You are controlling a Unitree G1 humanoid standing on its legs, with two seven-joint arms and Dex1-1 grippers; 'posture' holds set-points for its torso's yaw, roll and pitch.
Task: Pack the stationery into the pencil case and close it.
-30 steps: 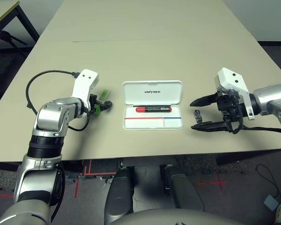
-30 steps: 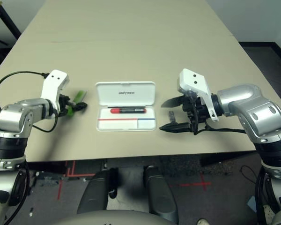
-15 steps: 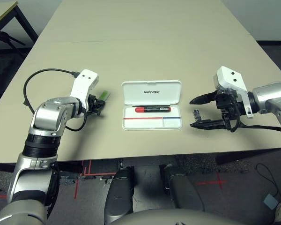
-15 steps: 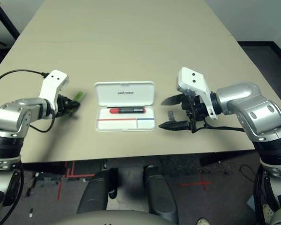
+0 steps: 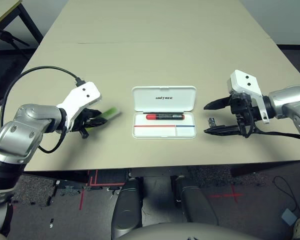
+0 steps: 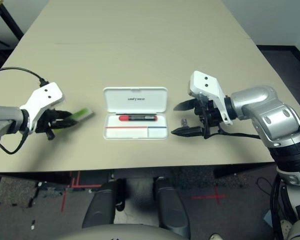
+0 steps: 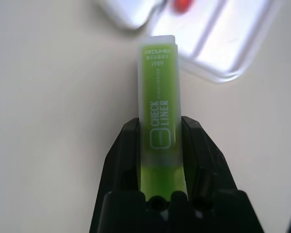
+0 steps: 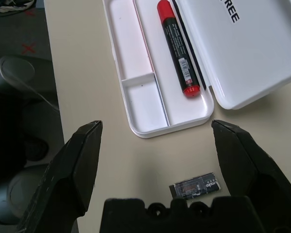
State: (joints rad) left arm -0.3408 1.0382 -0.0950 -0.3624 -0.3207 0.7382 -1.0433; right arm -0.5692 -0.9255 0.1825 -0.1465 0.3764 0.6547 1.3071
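Case [image 5: 164, 117] lying open in the middle of the worktop [image 5: 155, 45], lid flat on the far side with dark letters on it. Marker [image 5: 165, 116] lying inside the case, in the long slot next to the lid, red with a black barrel. Red and blue stripe running along the tray below it. Front slots of the tray holding nothing.

Left gripper [image 7: 159, 141] hanging over the worktop, to the left of the case, jaws clamped on the highlighter [image 7: 159, 121]. Highlighter lime green and flat, sticking out past the black fingers [image 7: 123, 150], pointing toward the case, lifted off the worktop.

Right gripper [image 5: 212, 118] hanging to the right of the case, jaws standing wide apart, holding nothing. Small silver-grey block [image 8: 196, 186] lying on the worktop between the two fingers, just beside the right end of the case, touching neither finger.

Black cable [image 5: 37, 77] looping off the left arm.
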